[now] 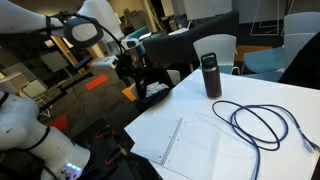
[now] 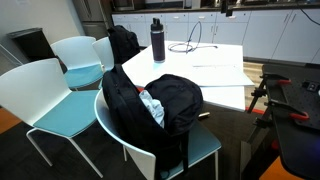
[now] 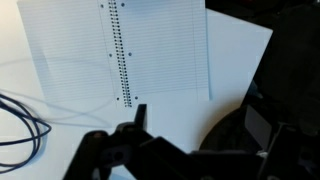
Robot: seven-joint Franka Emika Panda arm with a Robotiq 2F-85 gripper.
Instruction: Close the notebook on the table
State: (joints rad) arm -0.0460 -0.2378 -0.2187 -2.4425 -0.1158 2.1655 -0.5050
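The notebook (image 3: pixel 120 50) lies open on the white table (image 3: pixel 180 115), showing white lined pages on both sides of its wire spine; no purple cover shows. It also shows in both exterior views (image 1: pixel 205 145) (image 2: pixel 215 72), near the table's corner. My gripper (image 3: pixel 198 128) is open and empty. It hangs above the table's corner and edge, short of the notebook, touching nothing. In an exterior view the gripper (image 1: pixel 135 70) is off the table's far left side, above a dark backpack.
A dark bottle (image 1: pixel 210 75) (image 2: pixel 158 40) stands upright on the table beyond the notebook. A dark looped cable (image 1: pixel 260 122) (image 3: pixel 20 125) lies beside the notebook. A black backpack (image 2: pixel 160 100) sits on a teal chair (image 2: pixel 55 95) next to the table.
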